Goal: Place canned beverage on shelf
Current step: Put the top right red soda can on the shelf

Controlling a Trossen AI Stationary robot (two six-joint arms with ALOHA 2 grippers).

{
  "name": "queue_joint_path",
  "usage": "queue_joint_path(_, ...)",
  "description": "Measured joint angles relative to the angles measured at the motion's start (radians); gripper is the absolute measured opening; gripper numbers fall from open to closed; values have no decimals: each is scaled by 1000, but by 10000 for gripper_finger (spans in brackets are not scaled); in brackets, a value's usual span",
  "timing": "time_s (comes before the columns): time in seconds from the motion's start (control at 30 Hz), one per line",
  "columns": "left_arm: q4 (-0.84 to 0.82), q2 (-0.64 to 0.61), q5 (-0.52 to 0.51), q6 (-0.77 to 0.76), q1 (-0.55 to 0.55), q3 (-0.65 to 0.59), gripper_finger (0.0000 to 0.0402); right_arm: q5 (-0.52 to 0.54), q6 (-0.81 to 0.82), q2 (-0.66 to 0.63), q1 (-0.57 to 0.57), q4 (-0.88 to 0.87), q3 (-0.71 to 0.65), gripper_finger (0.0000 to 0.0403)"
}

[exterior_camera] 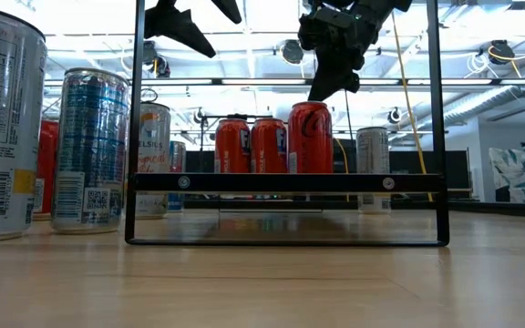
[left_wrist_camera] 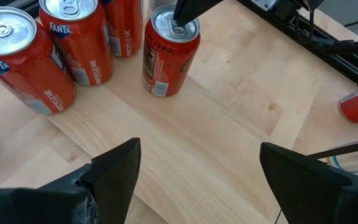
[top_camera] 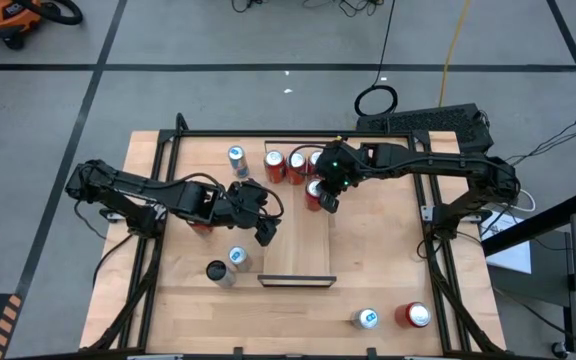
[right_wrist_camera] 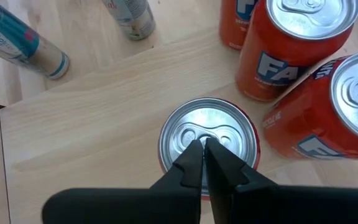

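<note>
Nearest the low camera, on the bare tabletop [top_camera: 388, 260]: two tall cans at the left edge, one white [exterior_camera: 3, 123], one blue-striped [exterior_camera: 91, 150], both upright. Just beyond, the shelf [top_camera: 298, 235], a long light-wood board lying flat with a dark raised lip [exterior_camera: 285, 182] across its near end. Above the shelf's left edge, near mid-length: left gripper [top_camera: 266, 222], fingers [left_wrist_camera: 114, 171] spread wide, holding nothing, clear of the wood. Farther along the board, toward its right edge: red Coke Zero can [left_wrist_camera: 168, 53], upright on the shelf; right gripper [right_wrist_camera: 202, 163] directly above it, fingers pressed together, tips meeting at the pull tab on the silver lid [right_wrist_camera: 209, 134], no grasp around the can body. Behind that, at the shelf's far end: orange Fanta cans [left_wrist_camera: 79, 40], upright, close together, just beside the Coke Zero can without touching it. Left of the shelf on the table: slim blue-topped can [top_camera: 236, 157] near the far end, two more cans [top_camera: 226, 266] near the near end. At the table's near right corner, well apart: a blue-topped can [top_camera: 367, 318] and a red can [top_camera: 414, 315].
</note>
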Motion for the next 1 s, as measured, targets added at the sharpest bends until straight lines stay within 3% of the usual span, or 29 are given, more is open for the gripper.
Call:
queue_joint_path(0.63, 1, 0, 3, -2, -13, 0, 328, -4, 11, -124, 2, 31, -2, 0)
queue_joint_path(1.0, 1, 0, 3, -7, -13, 0, 328, -65, -17, -99, 2, 65, -32, 0)
